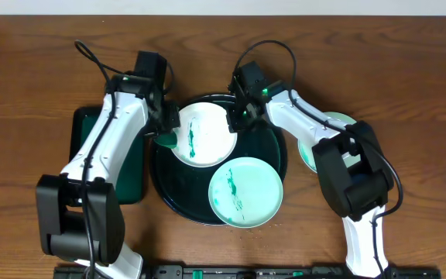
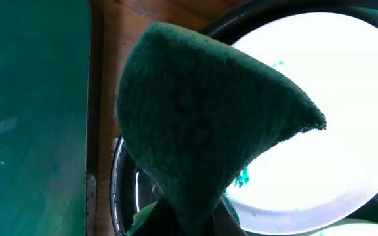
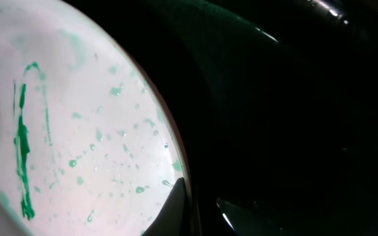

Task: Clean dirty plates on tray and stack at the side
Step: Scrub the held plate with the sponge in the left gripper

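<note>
Two of the plates lay on the tray: a green-streaked upper plate toward its far side, and a smeared lower plate overhanging its near right rim. A third plate sat on the wooden surface just right of the tray, partly hidden by the right arm. The left gripper pinched a dark green sponge at the upper plate's left edge. The right gripper sat at that plate's right rim, but I could not tell whether it was clamped. A rectangular tray lay to the left.

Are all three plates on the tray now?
No: only two plates sit on the tray; the third plate lies on the table beside it.
</note>
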You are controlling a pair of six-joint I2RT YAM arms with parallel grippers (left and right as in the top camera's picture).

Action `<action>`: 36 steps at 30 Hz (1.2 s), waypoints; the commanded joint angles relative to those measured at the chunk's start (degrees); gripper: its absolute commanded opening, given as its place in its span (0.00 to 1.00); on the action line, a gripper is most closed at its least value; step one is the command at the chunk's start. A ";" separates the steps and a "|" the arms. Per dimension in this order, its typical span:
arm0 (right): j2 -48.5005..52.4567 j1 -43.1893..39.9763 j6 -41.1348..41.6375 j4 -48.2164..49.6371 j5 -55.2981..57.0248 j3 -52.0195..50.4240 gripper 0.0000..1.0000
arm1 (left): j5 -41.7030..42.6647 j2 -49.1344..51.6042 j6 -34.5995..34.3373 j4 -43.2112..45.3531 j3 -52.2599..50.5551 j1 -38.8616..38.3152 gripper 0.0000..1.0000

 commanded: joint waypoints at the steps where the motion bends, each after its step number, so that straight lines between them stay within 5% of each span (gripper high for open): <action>1: 1.07 1.31 0.79 -0.07 2.67 1.49 0.01 | 0.15 2.14 -0.92 0.98 -0.09 -1.60 0.07; 15: 1.07 1.33 0.76 -0.31 2.86 1.49 0.01 | 2.19 19.06 -1.81 5.53 -0.13 -4.92 0.08; 18: 1.07 1.33 0.76 -0.35 2.86 1.49 0.01 | 9.99 20.35 0.76 5.84 -0.13 -4.92 0.07; 22: 1.07 1.33 0.79 -0.31 2.86 1.49 0.01 | 33.75 20.33 16.76 8.52 -0.11 -4.90 0.07; 25: 1.07 1.33 0.76 -0.31 2.86 1.49 0.01 | 38.45 20.33 19.91 10.10 -0.11 -4.90 0.07; 29: 1.07 1.33 0.76 -0.33 2.86 1.49 0.01 | 30.14 20.33 16.00 12.57 0.09 -4.42 0.07; 36: 1.07 1.33 0.79 -0.48 2.86 1.49 0.01 | -4.74 19.43 -3.50 8.24 3.80 -2.19 0.07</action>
